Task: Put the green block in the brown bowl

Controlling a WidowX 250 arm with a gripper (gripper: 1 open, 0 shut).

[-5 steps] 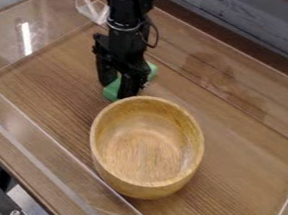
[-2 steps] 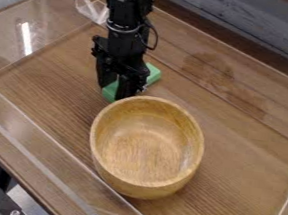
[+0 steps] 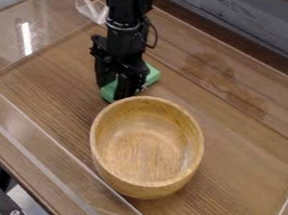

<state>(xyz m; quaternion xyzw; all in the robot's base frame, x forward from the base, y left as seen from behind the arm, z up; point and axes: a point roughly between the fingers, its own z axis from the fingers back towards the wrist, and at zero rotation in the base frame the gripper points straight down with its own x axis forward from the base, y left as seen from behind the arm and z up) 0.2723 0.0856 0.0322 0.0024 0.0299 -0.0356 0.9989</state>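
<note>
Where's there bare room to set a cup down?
Right of the brown bowl, the table is bare out to its right side. The strip left of the green block is open too. It's crowded where block, fingers and bowl rim meet.

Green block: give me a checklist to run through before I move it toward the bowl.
1. Gripper at the green block: ok, its tip end is down over the block's near part.
2. Gripper shut: not ok, the fingers stand apart.
3. Block firmly gripped: cannot tell, the dark fingers hide the contact.
4. Block clear of the brown bowl: cannot tell, its near end lies right by the far rim.
5. Bowl upright and free inside: ok, opening up, nothing in it.
6. Block in the bowl: not ok, it is outside, beyond the far rim.
</note>
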